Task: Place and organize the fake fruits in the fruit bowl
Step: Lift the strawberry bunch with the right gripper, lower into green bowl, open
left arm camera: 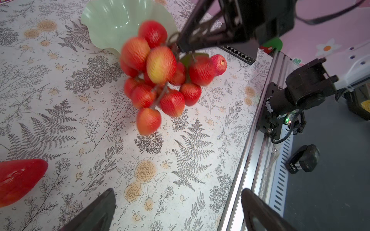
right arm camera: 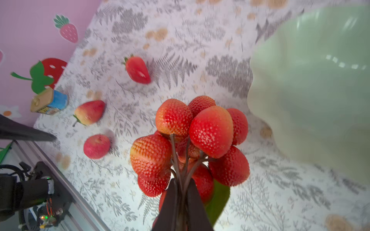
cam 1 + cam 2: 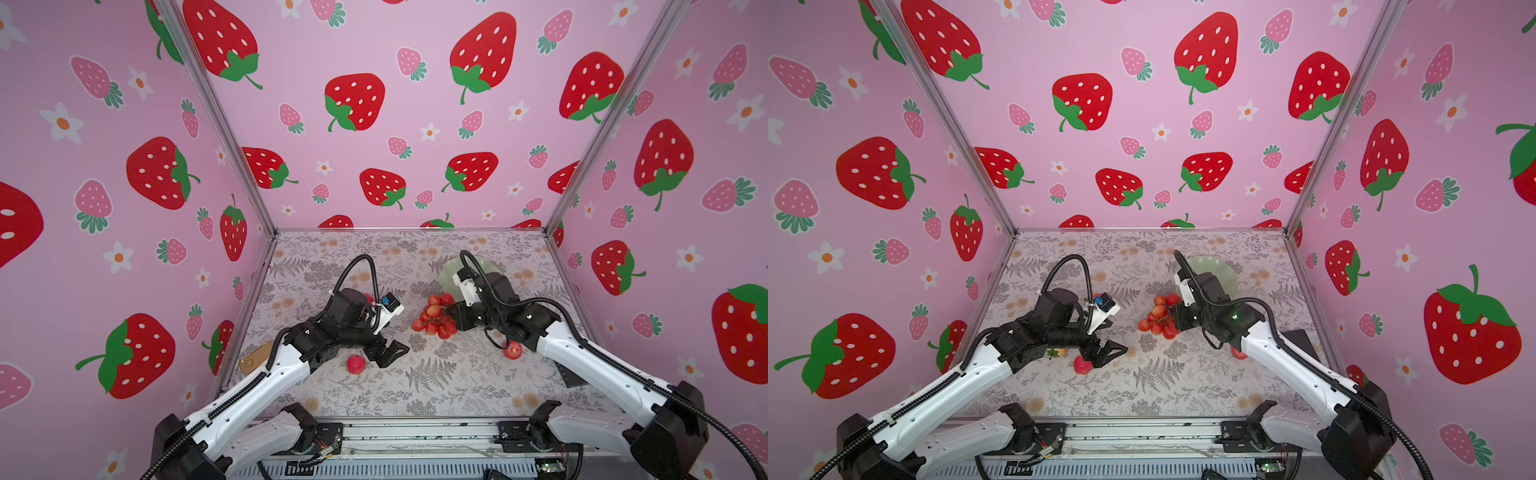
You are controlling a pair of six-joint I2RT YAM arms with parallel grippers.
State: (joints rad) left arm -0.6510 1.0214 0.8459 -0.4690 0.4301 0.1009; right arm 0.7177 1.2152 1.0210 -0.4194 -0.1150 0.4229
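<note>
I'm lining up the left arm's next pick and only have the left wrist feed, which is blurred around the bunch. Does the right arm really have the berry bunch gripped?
Observer: Yes. The right wrist view shows the right gripper with its jaws shut on the dark stems of the berry bunch.
Operator: Which loose fruit is nearest my left gripper?
Observer: A round red fruit lies close beside the left gripper, whose jaws stand open and empty.
Operator: I see one strawberry. Is there another?
Observer: Yes, a red-and-yellow strawberry lies near a small blue can.
</note>
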